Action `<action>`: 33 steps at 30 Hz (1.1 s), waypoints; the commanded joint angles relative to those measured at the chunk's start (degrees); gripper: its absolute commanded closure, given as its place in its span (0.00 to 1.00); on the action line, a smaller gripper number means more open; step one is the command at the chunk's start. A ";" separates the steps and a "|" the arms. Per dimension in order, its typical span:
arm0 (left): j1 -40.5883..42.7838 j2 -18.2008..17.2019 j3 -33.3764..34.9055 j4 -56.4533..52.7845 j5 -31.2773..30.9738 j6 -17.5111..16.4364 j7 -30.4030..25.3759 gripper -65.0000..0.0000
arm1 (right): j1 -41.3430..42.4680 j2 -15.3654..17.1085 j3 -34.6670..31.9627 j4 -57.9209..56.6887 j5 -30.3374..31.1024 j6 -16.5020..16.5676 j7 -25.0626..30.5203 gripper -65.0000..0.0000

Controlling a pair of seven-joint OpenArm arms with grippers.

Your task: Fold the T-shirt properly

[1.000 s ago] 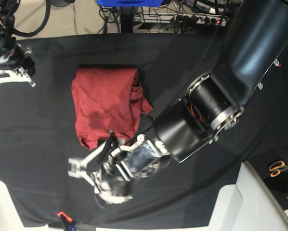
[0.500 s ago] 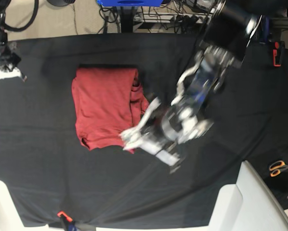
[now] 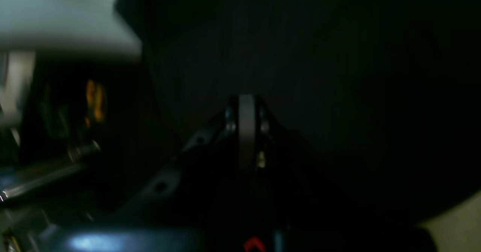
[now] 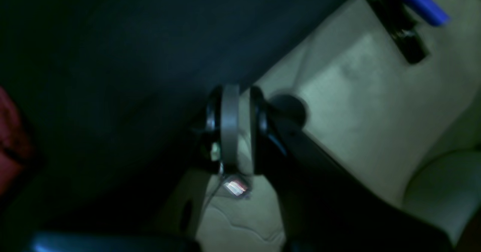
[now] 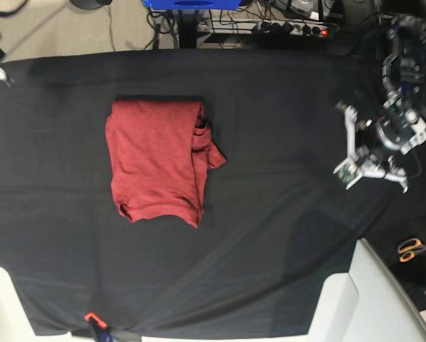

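Black cloth (image 5: pixel 270 214); folded knit T-shirt (image 5: pixel 156 160).

One T-shirt (image 5: pixel 159 160), one black table cloth (image 5: pixel 270 107), one pair of scissors (image 5: pixel 413 249), two arms.

1. The base view is bright and evenly lit from above; the black table (image 5: pixel 284 107) shows no glare and only soft shadows.
2. The T-shirt (image 5: pixel 156 160) is sharp, with a thin shadow along its 12 o'clock edge.
3. Both wrist views are very dim and smeared with blur.
4. In the right wrist view, pale floor (image 4: pixel 357 94) at 3 o'clock is the brightest area.
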 commanded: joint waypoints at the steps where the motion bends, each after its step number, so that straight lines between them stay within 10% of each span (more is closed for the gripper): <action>1: 1.32 -0.81 -1.10 1.00 -0.57 0.32 -1.46 1.00 | -1.69 0.83 1.87 0.99 -0.43 1.70 0.95 0.92; 5: 11.51 -1.42 -6.46 1.00 -0.48 0.32 -11.05 1.00 | -6.70 0.65 6.61 0.99 -0.43 8.91 0.68 0.92; 13: 28.66 0.16 -15.51 -0.76 -0.57 0.32 -15.70 1.00 | -15.23 -0.76 7.67 -0.15 -0.60 11.37 0.59 0.92; 25: 29.27 3.06 -3.91 -22.82 -0.48 0.32 -18.25 1.00 | -4.24 -0.67 -17.82 -26.44 -20.73 13.66 3.76 0.92; 33: 20.22 4.29 18.33 -60.10 -1.18 21.72 -38.21 1.00 | 10.44 -1.63 -36.90 -63.19 -23.37 13.74 18.44 0.92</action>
